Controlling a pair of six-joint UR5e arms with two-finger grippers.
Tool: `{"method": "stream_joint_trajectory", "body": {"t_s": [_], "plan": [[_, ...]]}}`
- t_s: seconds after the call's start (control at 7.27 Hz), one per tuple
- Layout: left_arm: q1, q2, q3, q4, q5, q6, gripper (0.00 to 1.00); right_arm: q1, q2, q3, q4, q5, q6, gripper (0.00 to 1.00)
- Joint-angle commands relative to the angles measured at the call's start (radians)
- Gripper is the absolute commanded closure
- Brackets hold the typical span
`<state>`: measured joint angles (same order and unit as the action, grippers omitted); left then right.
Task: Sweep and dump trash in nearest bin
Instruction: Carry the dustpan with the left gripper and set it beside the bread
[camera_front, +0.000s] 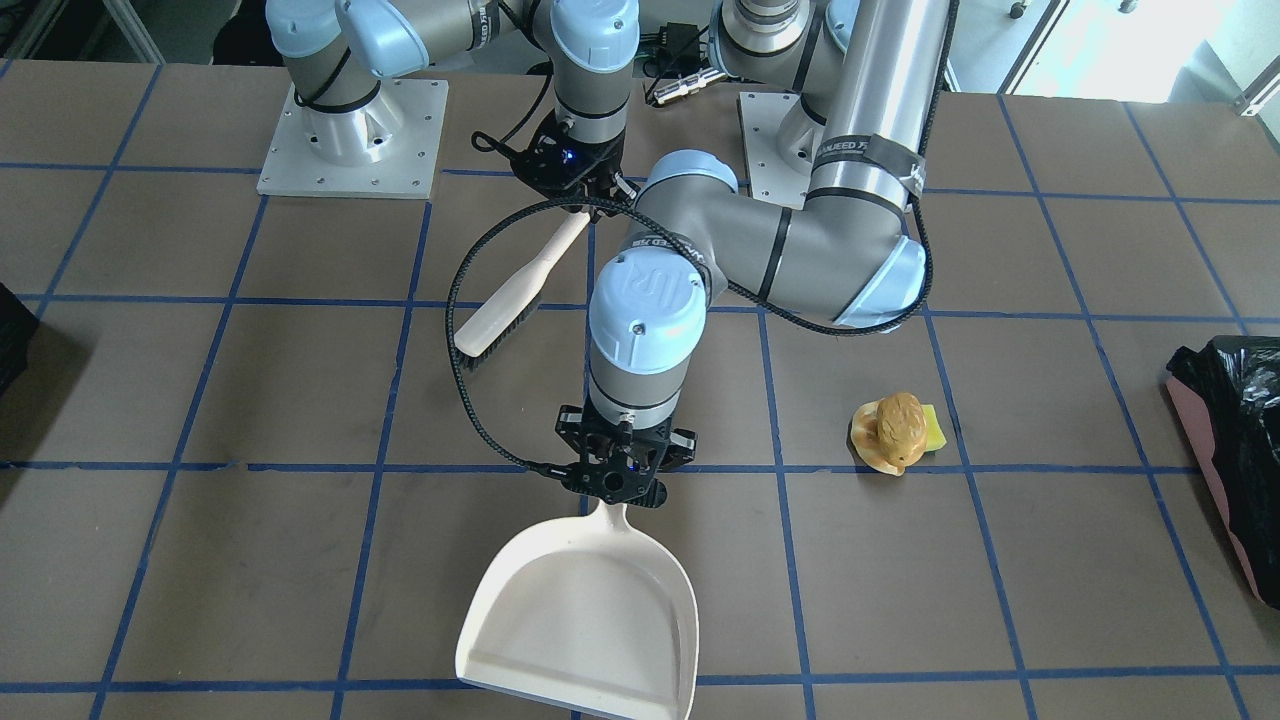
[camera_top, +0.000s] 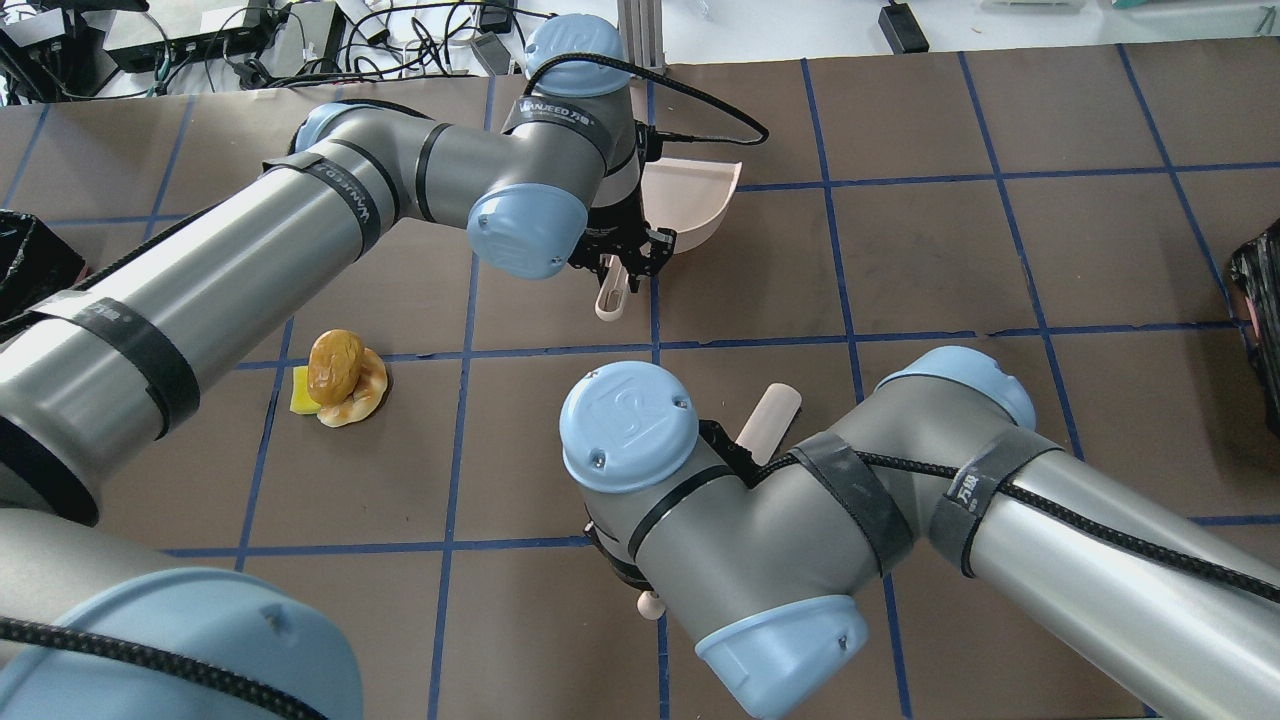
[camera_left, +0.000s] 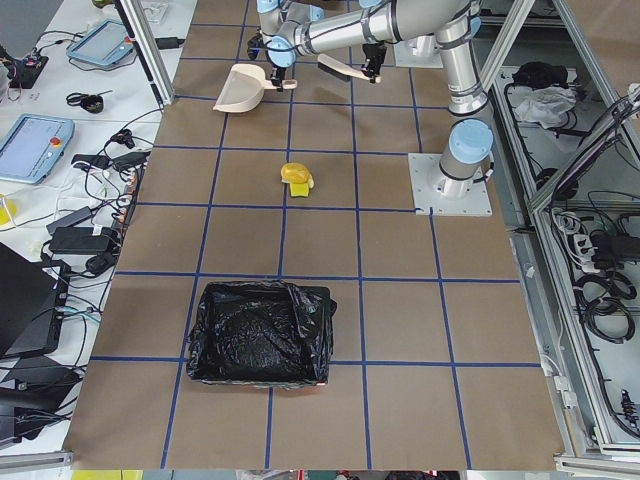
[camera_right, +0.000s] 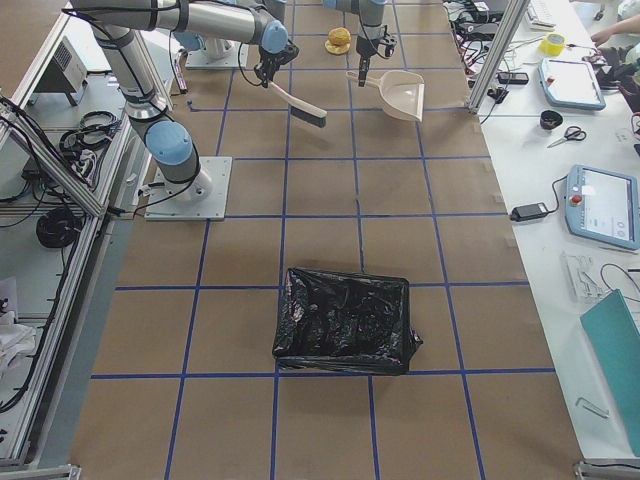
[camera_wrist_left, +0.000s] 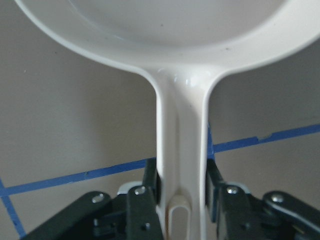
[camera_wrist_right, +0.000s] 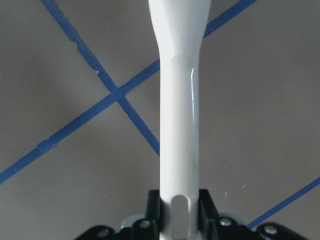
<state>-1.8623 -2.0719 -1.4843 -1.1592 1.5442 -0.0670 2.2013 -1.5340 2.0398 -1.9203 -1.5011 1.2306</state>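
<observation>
At left-end view's foreground, whole bin (camera_left: 258, 290).

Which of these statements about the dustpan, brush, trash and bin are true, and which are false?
1. On the left gripper, the jaws clamp the dustpan handle. True.
2. The trash lies inside the dustpan. False: it lies on the table, apart from the dustpan.
3. The right gripper holds the brush. True.
4. The bin is lined in white. False: it is lined in black.
</observation>
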Motion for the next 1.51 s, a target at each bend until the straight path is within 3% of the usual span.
{"method": "stream_joint_trajectory", "body": {"t_s": [0.0,0.14,0.28,1.38], "plan": [[0.105,0.051,-0.005,-0.066,0.048,0.193,1.0,0.0,0.0,-0.001,0.0,-0.001,-0.002,1.0],[0.141,0.071,-0.005,-0.089,0.129,0.293,1.0,0.0,0.0,-0.001,0.0,-0.004,-0.003,1.0],[0.172,0.096,-0.005,-0.1,0.148,0.428,1.0,0.0,0.0,-0.001,-0.003,-0.005,-0.003,1.0],[0.584,0.263,-0.146,-0.091,0.145,1.385,1.0,0.0,0.0,-0.001,-0.016,-0.004,-0.002,1.0]]}}
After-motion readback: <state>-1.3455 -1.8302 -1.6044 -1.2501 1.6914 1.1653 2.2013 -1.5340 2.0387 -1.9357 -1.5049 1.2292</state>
